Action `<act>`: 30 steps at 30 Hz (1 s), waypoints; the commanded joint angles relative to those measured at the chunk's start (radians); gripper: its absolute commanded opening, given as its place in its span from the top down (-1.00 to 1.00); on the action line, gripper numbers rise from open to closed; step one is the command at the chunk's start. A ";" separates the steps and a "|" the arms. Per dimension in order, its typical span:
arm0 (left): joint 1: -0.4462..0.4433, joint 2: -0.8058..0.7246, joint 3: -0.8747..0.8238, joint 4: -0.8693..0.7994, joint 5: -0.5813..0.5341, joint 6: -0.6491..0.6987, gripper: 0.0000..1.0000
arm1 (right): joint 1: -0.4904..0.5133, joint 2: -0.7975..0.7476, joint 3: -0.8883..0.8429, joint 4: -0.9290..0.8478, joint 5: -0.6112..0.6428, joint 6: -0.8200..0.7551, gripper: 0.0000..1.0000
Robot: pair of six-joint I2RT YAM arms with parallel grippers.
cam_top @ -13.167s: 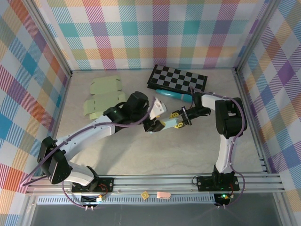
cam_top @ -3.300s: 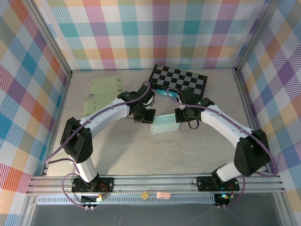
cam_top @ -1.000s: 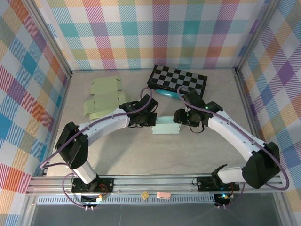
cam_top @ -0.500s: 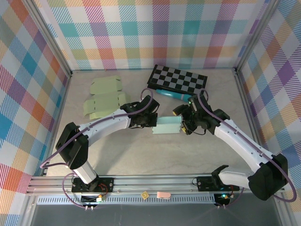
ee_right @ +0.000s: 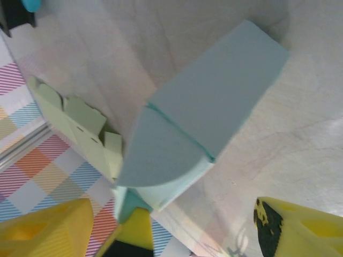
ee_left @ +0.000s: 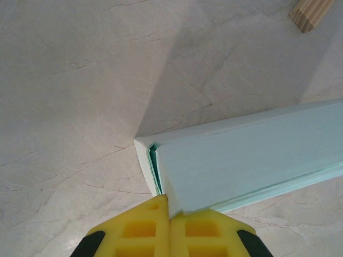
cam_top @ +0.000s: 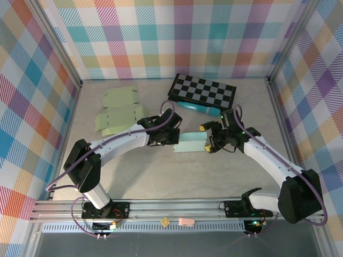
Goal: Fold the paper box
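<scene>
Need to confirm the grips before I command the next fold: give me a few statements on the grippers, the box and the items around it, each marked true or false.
1. The left gripper is shut, pinching a corner edge of the teal paper box. True.
2. The right gripper is clamped on the box. False: its jaws stand open at the box's other end, by the rounded flap.
3. Flat green box blanks lie at the far left of the table. True.
4. The checkerboard lies on top of the box. False: it lies farther back, apart from the box.
</scene>
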 commanded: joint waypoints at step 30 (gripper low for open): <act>-0.026 -0.114 0.038 -0.057 0.059 -0.176 0.41 | -0.037 0.036 -0.113 0.143 -0.014 -0.093 0.08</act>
